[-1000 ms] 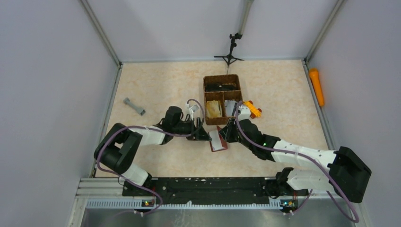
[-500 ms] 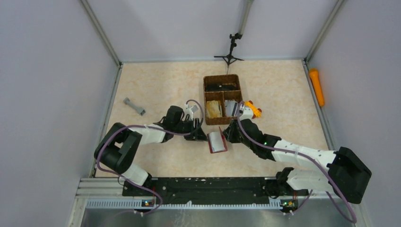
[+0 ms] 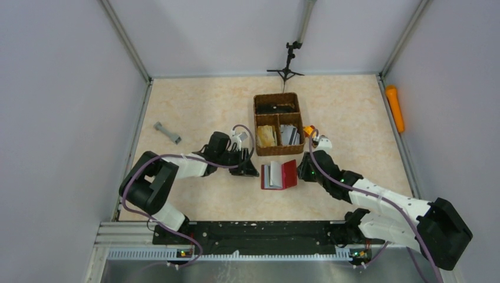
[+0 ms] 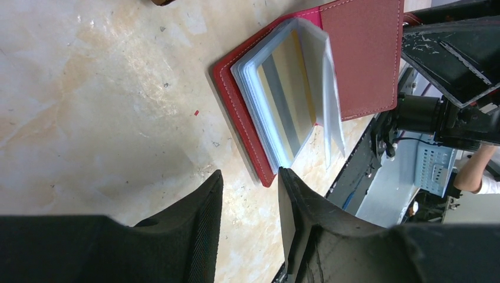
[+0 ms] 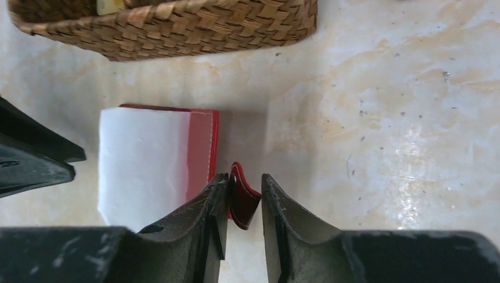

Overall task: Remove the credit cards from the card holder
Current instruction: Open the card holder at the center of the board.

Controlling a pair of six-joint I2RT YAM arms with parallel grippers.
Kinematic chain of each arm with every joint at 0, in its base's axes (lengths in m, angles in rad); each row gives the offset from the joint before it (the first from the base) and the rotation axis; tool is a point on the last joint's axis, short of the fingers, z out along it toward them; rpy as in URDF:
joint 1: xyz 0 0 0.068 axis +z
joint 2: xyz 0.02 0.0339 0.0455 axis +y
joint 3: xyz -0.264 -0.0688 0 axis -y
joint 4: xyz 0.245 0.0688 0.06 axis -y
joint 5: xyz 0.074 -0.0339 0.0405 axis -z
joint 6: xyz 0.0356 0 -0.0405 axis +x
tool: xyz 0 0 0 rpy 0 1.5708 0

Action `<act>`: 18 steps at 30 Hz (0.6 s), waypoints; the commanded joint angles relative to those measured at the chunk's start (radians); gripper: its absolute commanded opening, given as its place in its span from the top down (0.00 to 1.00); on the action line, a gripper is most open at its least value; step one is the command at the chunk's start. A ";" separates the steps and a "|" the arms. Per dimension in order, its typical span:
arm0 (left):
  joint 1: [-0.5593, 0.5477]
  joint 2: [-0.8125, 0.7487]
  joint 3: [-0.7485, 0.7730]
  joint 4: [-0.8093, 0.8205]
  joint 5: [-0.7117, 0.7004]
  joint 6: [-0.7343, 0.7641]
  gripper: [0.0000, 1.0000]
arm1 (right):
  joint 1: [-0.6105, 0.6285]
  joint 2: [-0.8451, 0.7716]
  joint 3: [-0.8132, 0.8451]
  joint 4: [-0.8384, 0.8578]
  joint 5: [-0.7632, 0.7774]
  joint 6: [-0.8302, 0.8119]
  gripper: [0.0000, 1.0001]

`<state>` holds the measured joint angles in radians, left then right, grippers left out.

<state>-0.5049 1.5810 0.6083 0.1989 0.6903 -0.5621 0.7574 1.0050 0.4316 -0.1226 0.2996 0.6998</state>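
Observation:
The dark red card holder (image 3: pixel 288 174) lies open on the table with its right cover still tilted up, clear sleeves (image 3: pixel 272 175) on its left half. In the left wrist view a tan and grey striped credit card (image 4: pixel 289 97) shows inside the sleeves of the card holder (image 4: pixel 362 59). My left gripper (image 3: pixel 252 169) (image 4: pixel 249 184) sits just left of the holder's corner, jaws apart with nothing between them. At the holder's right edge, my right gripper (image 3: pixel 302 171) (image 5: pixel 242 187) stands slightly open. The curled snap tab (image 5: pixel 242 203) sits loosely between its fingers.
The brown woven basket (image 3: pixel 258 127) (image 5: pixel 177 29) stands just behind the holder with items in its compartments. An orange toy (image 3: pixel 308 130) lies to its right, an orange cylinder (image 3: pixel 395 109) by the right wall, a grey piece (image 3: pixel 167 132) at the left, and a small tripod (image 3: pixel 288 65) at the back.
The card holder, half raised before, has opened wider, its right cover still tilted up. My right gripper has moved right and loosened its jaws. My left gripper's jaws have narrowed.

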 commanded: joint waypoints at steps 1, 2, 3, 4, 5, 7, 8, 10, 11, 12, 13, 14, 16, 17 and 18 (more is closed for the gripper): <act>-0.012 0.010 0.041 -0.016 -0.015 0.035 0.57 | -0.017 -0.015 -0.011 -0.042 0.016 -0.027 0.67; -0.017 0.009 0.044 -0.023 -0.023 0.040 0.57 | -0.019 -0.014 -0.012 -0.041 0.007 -0.030 0.66; -0.022 0.006 0.048 -0.032 -0.032 0.046 0.57 | -0.019 -0.013 -0.015 -0.037 -0.006 -0.035 0.62; -0.027 0.004 0.050 -0.041 -0.043 0.053 0.57 | -0.021 -0.009 -0.018 -0.028 -0.021 -0.041 0.58; -0.034 0.003 0.054 -0.049 -0.052 0.060 0.57 | -0.021 -0.002 -0.016 -0.022 -0.036 -0.046 0.57; -0.046 0.000 0.062 -0.065 -0.069 0.070 0.57 | -0.023 0.030 -0.006 -0.025 -0.055 -0.058 0.56; -0.051 0.000 0.066 -0.070 -0.075 0.075 0.57 | -0.022 0.062 0.001 -0.035 -0.060 -0.060 0.55; -0.065 -0.001 0.074 -0.081 -0.086 0.085 0.57 | -0.023 0.109 0.014 -0.055 -0.064 -0.064 0.58; -0.072 -0.002 0.078 -0.091 -0.098 0.092 0.57 | -0.023 0.128 0.019 -0.060 -0.067 -0.067 0.59; -0.080 -0.004 0.084 -0.102 -0.111 0.100 0.57 | -0.023 0.143 0.021 -0.063 -0.070 -0.068 0.60; -0.088 -0.007 0.086 -0.109 -0.122 0.107 0.57 | -0.022 0.156 0.021 -0.063 -0.076 -0.068 0.61; -0.095 -0.014 0.088 -0.112 -0.129 0.113 0.57 | -0.022 0.163 0.022 -0.059 -0.087 -0.073 0.61; -0.108 -0.026 0.088 -0.112 -0.135 0.120 0.57 | -0.023 0.173 0.025 -0.055 -0.094 -0.076 0.61; -0.111 -0.030 0.087 -0.109 -0.134 0.122 0.57 | -0.023 0.176 0.027 -0.059 -0.092 -0.077 0.61; -0.114 -0.034 0.086 -0.106 -0.133 0.124 0.57 | -0.023 0.178 0.030 -0.061 -0.092 -0.079 0.61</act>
<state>-0.6018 1.5818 0.6670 0.0933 0.5808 -0.4755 0.7429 1.1618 0.4347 -0.1631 0.2306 0.6388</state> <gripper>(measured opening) 0.428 0.389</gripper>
